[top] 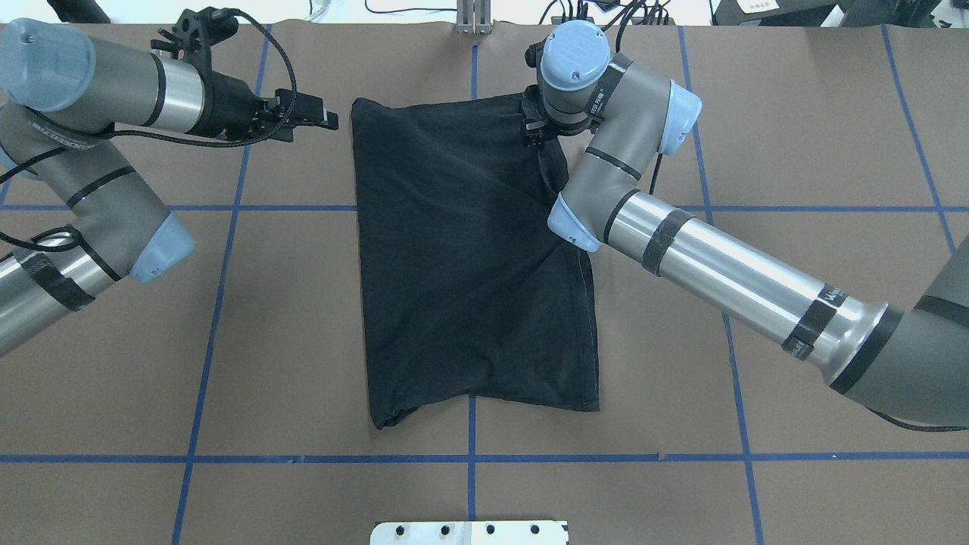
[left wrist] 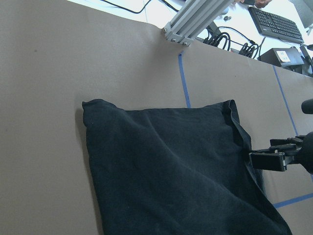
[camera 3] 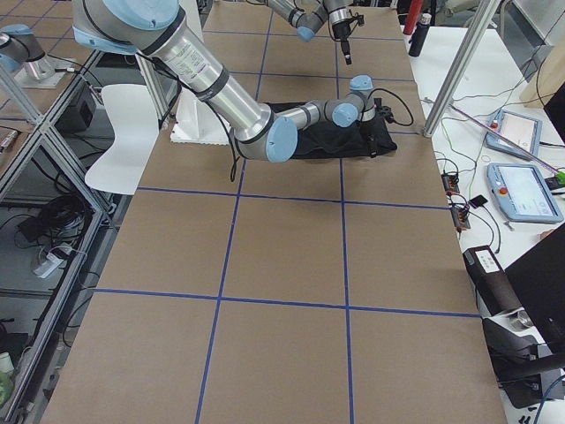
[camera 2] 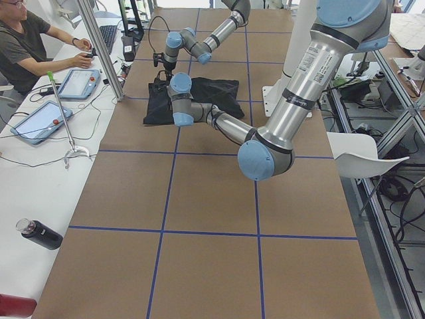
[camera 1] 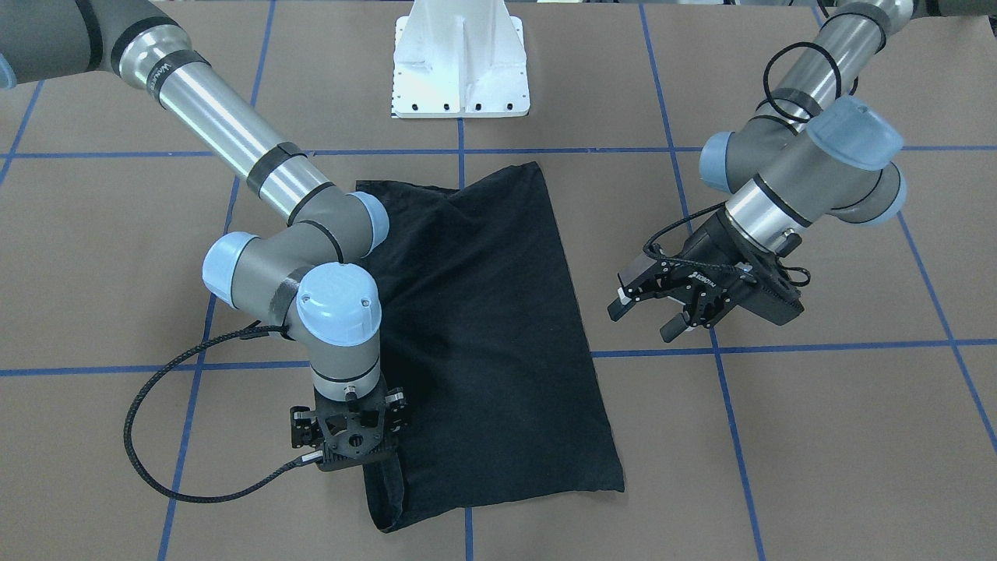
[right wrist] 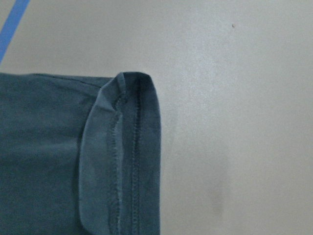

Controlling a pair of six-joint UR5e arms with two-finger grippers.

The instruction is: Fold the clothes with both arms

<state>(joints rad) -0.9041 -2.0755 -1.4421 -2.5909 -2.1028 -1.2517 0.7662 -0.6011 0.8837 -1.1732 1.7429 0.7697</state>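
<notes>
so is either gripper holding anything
Left gripper is open and empty. Right gripper sits at a hem corner of the shirt; whether it grips cannot be told.

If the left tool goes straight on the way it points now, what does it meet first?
Probably the black T-shirt, at its nearest edge; nothing lies between. How high the left tool hangs is unclear.

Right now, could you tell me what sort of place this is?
Likely a robotics lab: left arm and right arm over a T-shirt on a tape-gridded table, a person at tablets alongside.
</notes>
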